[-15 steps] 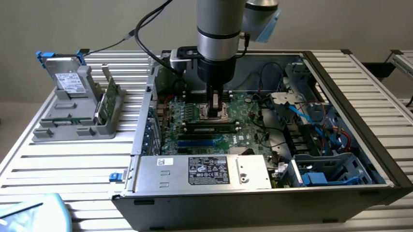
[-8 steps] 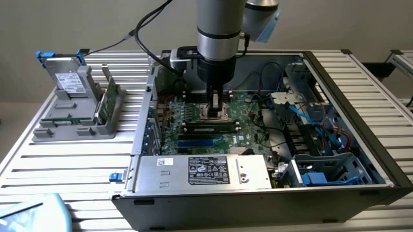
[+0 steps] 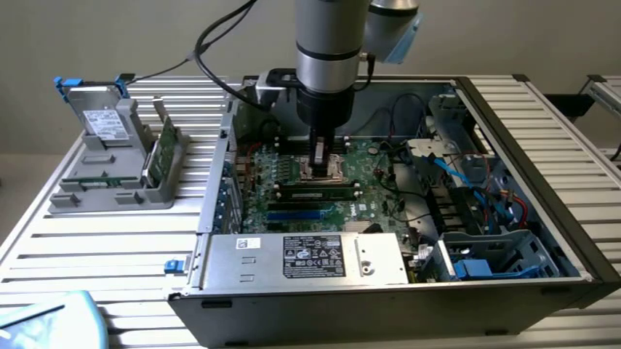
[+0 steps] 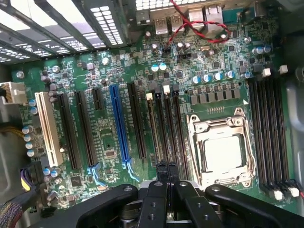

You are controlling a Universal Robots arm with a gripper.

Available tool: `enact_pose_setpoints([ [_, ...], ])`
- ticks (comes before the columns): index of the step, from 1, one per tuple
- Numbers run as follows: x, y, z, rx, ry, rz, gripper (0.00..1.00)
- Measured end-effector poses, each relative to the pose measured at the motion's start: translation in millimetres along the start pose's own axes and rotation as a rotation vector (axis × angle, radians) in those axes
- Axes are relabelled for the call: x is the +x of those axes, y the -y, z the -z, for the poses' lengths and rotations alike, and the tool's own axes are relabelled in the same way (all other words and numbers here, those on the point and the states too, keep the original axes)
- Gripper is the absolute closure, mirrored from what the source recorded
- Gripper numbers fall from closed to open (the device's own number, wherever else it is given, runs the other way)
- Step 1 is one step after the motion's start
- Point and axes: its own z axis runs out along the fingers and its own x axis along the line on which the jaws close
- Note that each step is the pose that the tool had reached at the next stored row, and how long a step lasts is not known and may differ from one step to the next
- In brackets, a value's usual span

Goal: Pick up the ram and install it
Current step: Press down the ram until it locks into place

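My gripper (image 3: 325,154) hangs inside the open computer case (image 3: 543,218), low over the motherboard (image 4: 109,137) by the CPU socket (image 4: 221,154). In the wrist view its two dark fingertips (image 4: 161,168) stand side by side, shut, over the memory slots (image 4: 156,128) between the socket and the card slots. I see nothing between them. The ram (image 3: 315,193), a long green stick with black chips, lies seated in a slot just in front of the socket, below the gripper.
A grey rack (image 3: 116,196) at the exterior view's left holds a silver drive box (image 3: 102,123) with blue tabs and a broad green card (image 3: 165,149). The power supply (image 3: 310,258), loose cables (image 3: 466,174) and a drive cage (image 3: 490,254) crowd the case.
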Motion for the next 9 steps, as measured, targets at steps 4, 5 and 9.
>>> enact_pose_setpoints([
  [4, 0.1, 0.0, -1.3, 0.0025, -0.0004, -0.072, 0.89],
  [5, 0.1, 0.0, -1.6, 0.0032, -0.0005, -0.09, 0.89],
  [9, 0.1, 0.0, -3.0, 0.0058, -0.0006, -0.161, 0.89],
])
